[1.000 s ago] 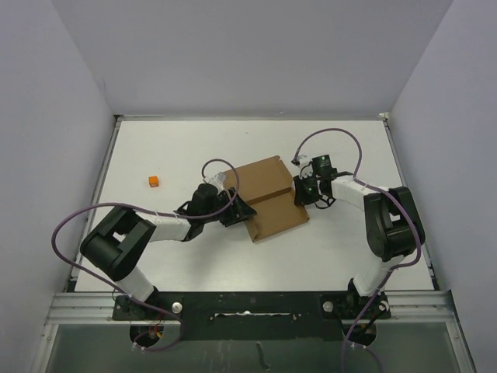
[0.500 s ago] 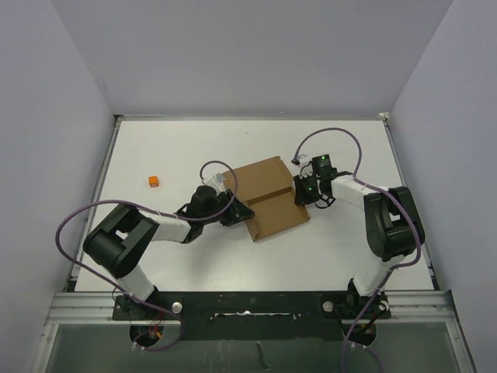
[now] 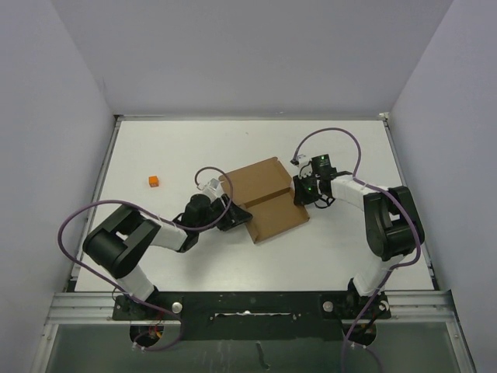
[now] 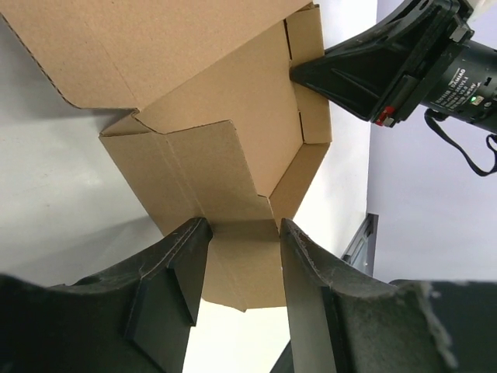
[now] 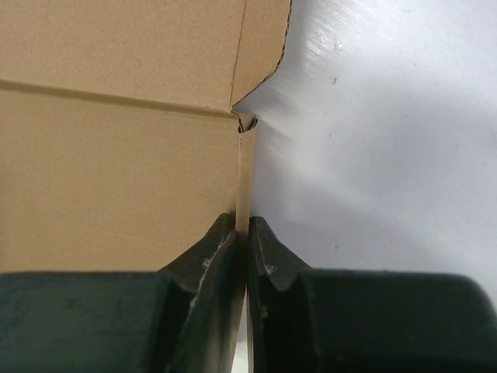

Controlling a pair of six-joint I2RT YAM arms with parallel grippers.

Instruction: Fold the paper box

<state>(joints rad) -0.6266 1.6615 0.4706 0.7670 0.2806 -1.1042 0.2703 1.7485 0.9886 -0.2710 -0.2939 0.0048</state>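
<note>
The paper box [image 3: 264,198] is a brown cardboard sheet, partly folded, lying mid-table between the two arms. My left gripper [image 3: 235,217] is at its near-left corner. In the left wrist view its jaws [image 4: 245,225] stand apart, with a narrow flap [image 4: 241,260] of the box lying in the gap and a raised wall [image 4: 256,116] beyond. My right gripper [image 3: 300,191] is at the box's right edge. In the right wrist view it [image 5: 242,221] is shut on a thin upright cardboard edge [image 5: 244,171]. The right gripper's black fingers [image 4: 349,78] also show in the left wrist view.
A small orange cube [image 3: 153,182] sits on the white table [image 3: 155,148] to the left of the box. Grey walls close in the table at the back and on both sides. Purple cables loop over both arms.
My left arm has drawn back a little toward the near left, and its jaws closed in, then widened again. The right arm and the box have hardly moved.
</note>
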